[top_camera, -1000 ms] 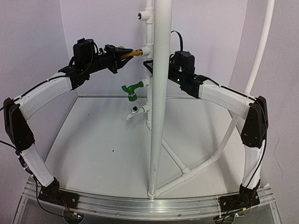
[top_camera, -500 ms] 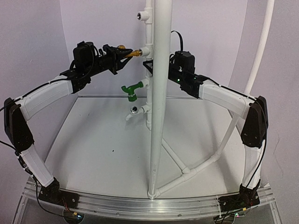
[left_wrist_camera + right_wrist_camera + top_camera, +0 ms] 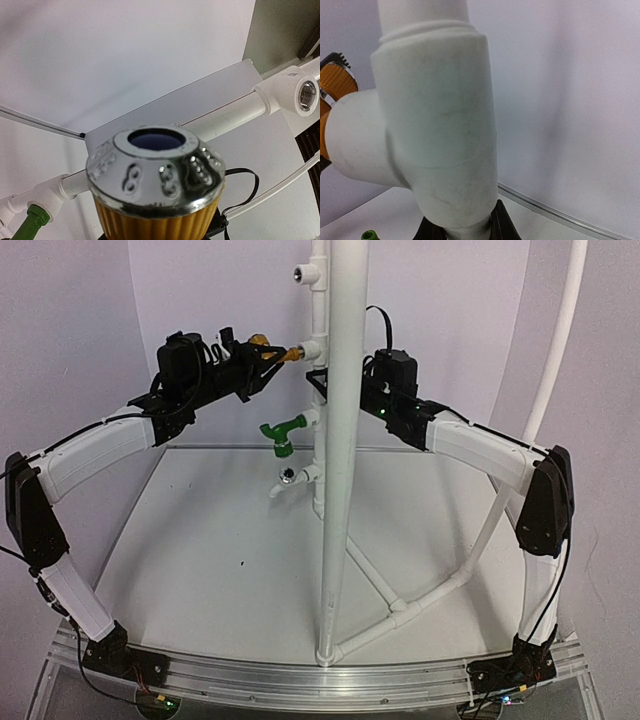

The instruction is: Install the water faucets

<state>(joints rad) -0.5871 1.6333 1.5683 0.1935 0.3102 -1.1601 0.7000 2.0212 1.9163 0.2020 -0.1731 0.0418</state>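
Already the green faucet (image 3: 283, 430) sits in its tee (image 3: 316, 417). My left hand (image 3: 264, 359) pinches the brass faucet (image 3: 288, 354) at the next tee up (image 3: 313, 347), while my right hand (image 3: 325, 380) clamps the white pipe (image 3: 320, 310). Tightening remains, I judge.

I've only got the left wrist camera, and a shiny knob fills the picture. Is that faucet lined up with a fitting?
Observer: Yes. From above, the brass faucet in the left jaws has its free end at the side opening of a white tee.
Operator: Is anything steadying that tee?
Observer: The right wrist view shows the right jaws clamped on its lower end.
Operator: I see a bit of green at bottom left. What is it?
Observer: The green faucet. It sits in the next tee down, spout pointing upward.
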